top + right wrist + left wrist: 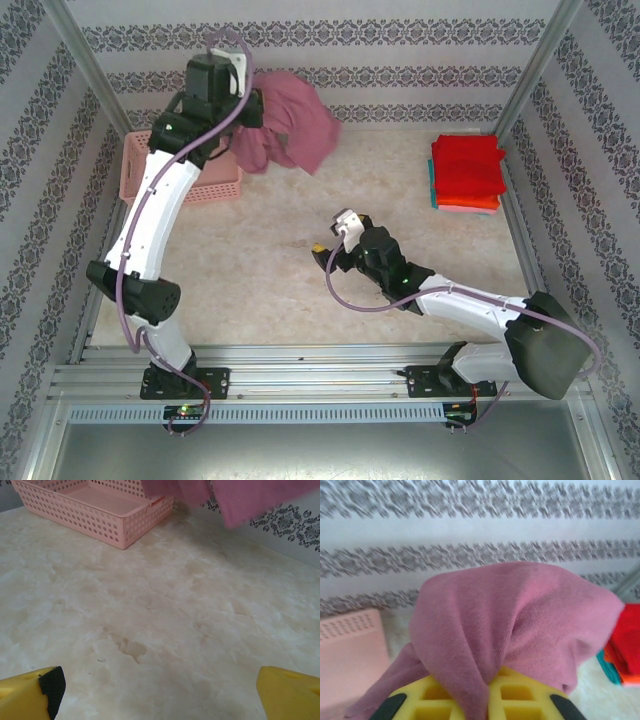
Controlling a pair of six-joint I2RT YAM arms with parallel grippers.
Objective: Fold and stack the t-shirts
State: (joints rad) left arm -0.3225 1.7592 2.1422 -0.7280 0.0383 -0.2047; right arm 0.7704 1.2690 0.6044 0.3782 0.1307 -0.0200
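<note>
The left claw (487, 700) is pinching the bunched maroon t-shirt (295, 125) aloft near the pink basket (135, 170), the shirt's shape lost in folds. The right claw (160, 687) is gaping wide, holding nothing, over the surface (165, 610). The folded shirts (467, 172) are sitting stacked at the far right.

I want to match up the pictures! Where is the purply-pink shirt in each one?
Top external: the maroon-plum t-shirt hangs lifted, upper middle, just right of the pink basket.
Left wrist: it sits in the centre, pinched between the yellow fingers; the basket is at the left.
Right wrist: it dangles along the top edge; the basket is top left.
Shared landmark: the pink basket.
</note>
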